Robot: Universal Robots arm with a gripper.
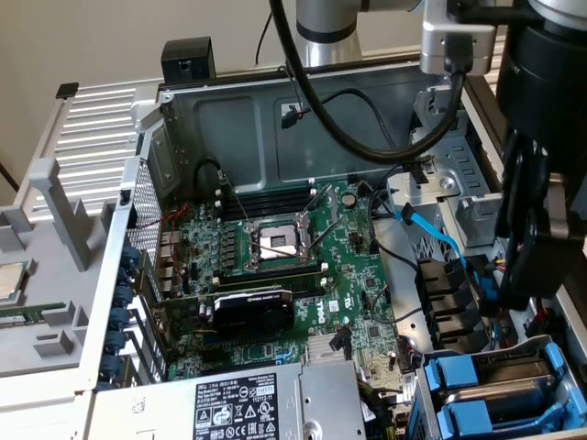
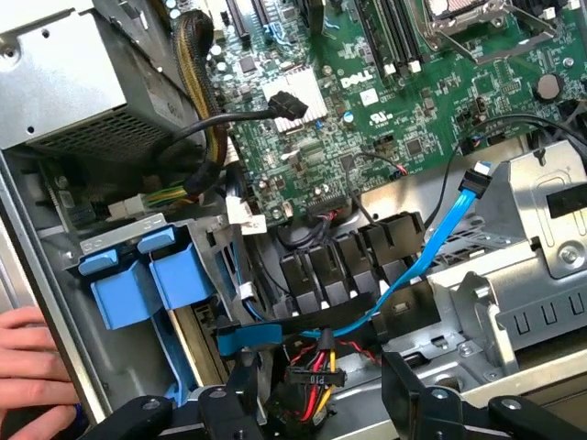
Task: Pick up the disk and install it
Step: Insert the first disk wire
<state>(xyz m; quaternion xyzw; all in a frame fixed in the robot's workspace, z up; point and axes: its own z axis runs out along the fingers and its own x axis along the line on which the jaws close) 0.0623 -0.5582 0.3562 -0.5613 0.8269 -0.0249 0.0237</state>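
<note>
Exterior view: gripper [image 1: 525,286] hangs over drive cage [image 1: 449,188] at exterior view's right; two blue carriers [image 1: 486,390] slotted in corner bay.
Wrist view: jaws spread wide, empty, above cables [image 2: 312,371]; disk body inside carriers not discernible; person's hand [image 2: 27,380] at case edge.

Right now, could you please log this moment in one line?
gripper: open, empty | nearest: blue SATA cable | blue drive carriers: not gripped | hand: beside carriers
</note>
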